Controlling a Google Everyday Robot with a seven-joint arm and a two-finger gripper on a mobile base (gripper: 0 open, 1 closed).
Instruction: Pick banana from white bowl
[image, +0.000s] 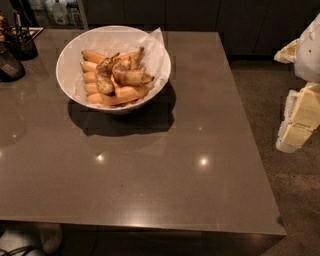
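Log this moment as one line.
gripper: beside table right edge, far from white bowl | bananas: piled in bowl | grasp: not yet

My arm (311, 47) is white, smooth and rounded, with a cream wedge jutting from it. My gripper (296, 122), at the far right of the view, is blocky, cream-yellow, with a pale rounded end.

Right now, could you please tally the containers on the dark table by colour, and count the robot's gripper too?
Large round white bowl, paper-lined, holding bananas: 1
Small dark containers, at the far left of the table: 2
Gripper, beyond the table's right edge: 1
Total: 4
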